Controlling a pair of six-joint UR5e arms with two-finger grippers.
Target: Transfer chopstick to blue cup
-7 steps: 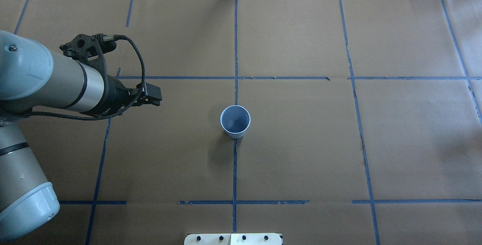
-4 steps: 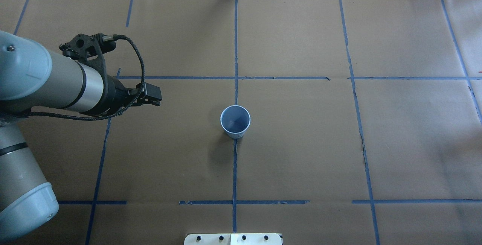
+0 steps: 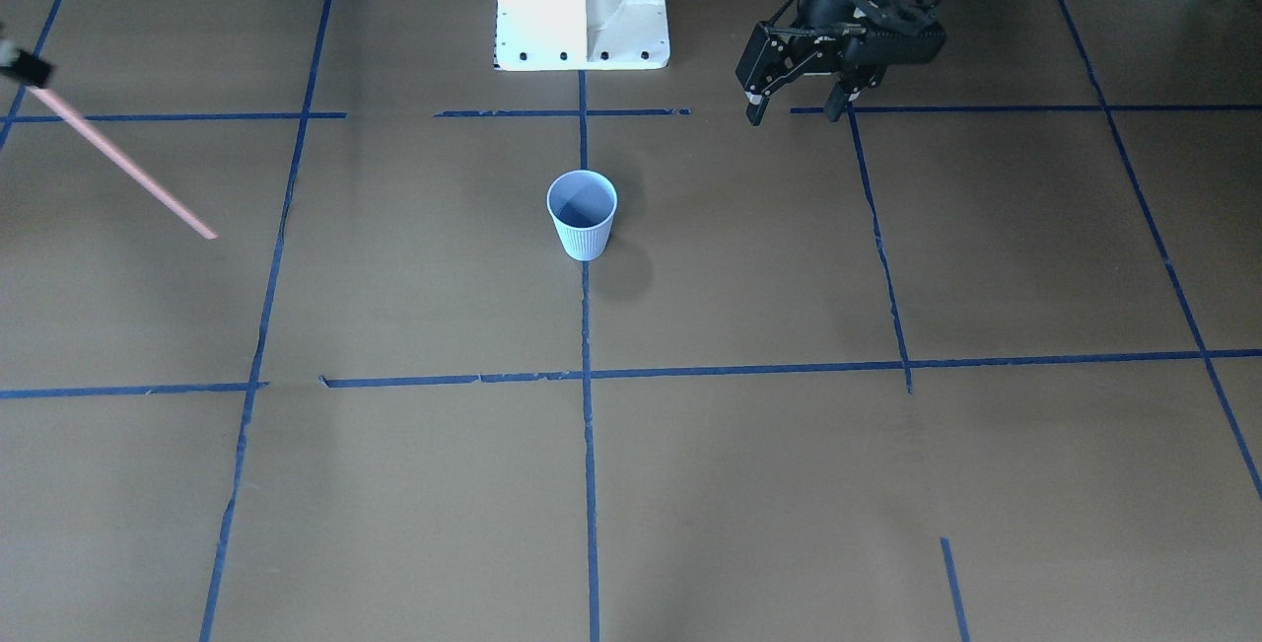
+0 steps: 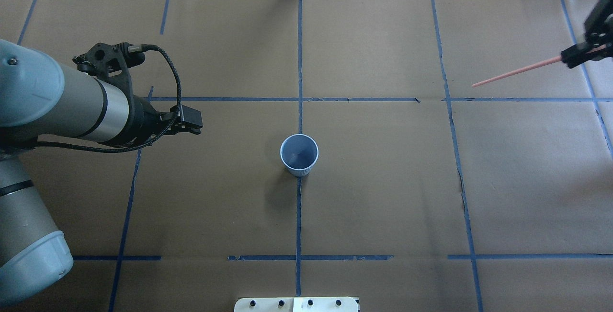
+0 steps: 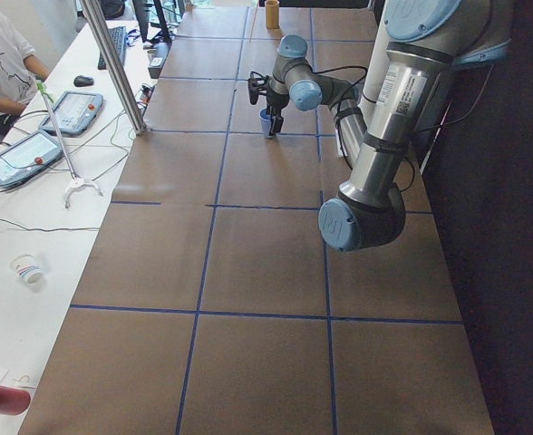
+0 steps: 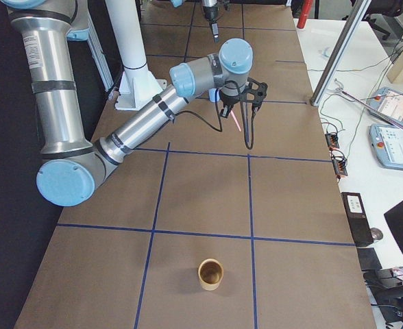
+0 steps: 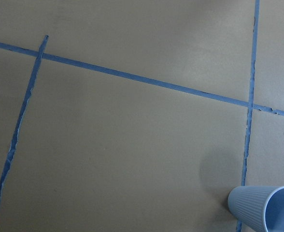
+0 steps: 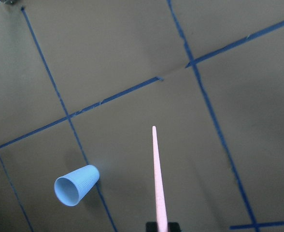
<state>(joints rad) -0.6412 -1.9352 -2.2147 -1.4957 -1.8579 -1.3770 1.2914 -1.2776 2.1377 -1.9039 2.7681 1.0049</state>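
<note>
The blue cup (image 4: pixel 299 155) stands upright and empty at the table's middle, on a tape line; it also shows in the front view (image 3: pixel 582 213) and both wrist views (image 7: pixel 265 208) (image 8: pixel 77 185). My right gripper (image 4: pixel 582 55) is shut on one end of the pale pink chopstick (image 4: pixel 517 71) and holds it in the air far to the cup's right. The stick slants down toward the cup's side (image 3: pixel 128 167) (image 8: pixel 157 179). My left gripper (image 3: pixel 797 112) is open and empty, hovering to the cup's left (image 4: pixel 191 122).
A brown wooden cup (image 6: pixel 210 273) stands on the table beyond my right arm. The white robot base (image 3: pixel 582 1) is at the table's near edge. Blue tape lines cross the brown paper. An operator sits at the side bench.
My right gripper, holding the chopstick, has come into the overhead view at the right edge. My left gripper has hardly moved. The cup has not moved.
</note>
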